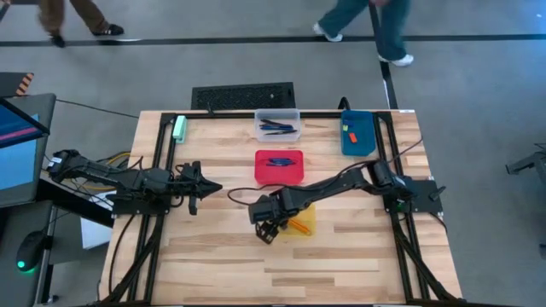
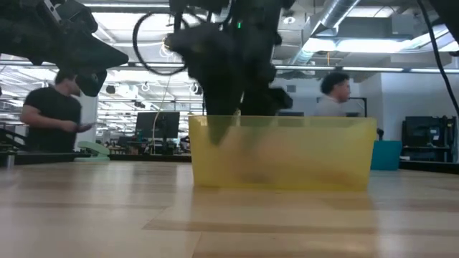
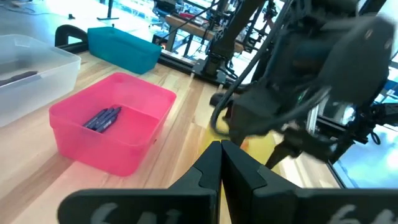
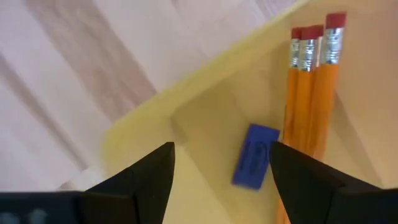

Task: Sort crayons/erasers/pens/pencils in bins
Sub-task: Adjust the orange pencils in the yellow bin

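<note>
A small blue block (image 4: 255, 156) lies on the floor of the yellow bin (image 4: 205, 74), touching the side of three orange pencils (image 4: 309, 106) that rest together along the right of the right wrist frame. It sits square in the gap between the spread fingers of the right gripper (image 4: 221, 163), which is partly open and holds nothing. Seen from above, that gripper (image 1: 266, 228) hangs over the left end of the yellow bin (image 1: 309, 215), just below the middle of the frame.

The risk, as I judge it, is the closeness of block and pencils. If the gripper closes as it stands, the finger on the pencil side has little room to slip in between, so it may catch a pencil along with the block, or push the block flat so that it skids away. The bin looks light and loose on the counter (image 1: 358, 256); a finger striking its wall could shove or tip it and spill the pencils.

Above the yellow bin in the overhead frame stands the red bin (image 1: 279, 167) with dark blue sticks in it, then the clear bin (image 1: 277, 125) with dark pens, and at the upper right the blue bin (image 1: 357, 134) with two small coloured bits. A pale green stapler (image 1: 180, 128) lies at the upper left of the counter.

The left gripper (image 1: 207, 188) waits at the left of the counter, its fingers closed together and empty, pointing toward the red bin. Should it advance while the right arm works, the two could meet.
</note>
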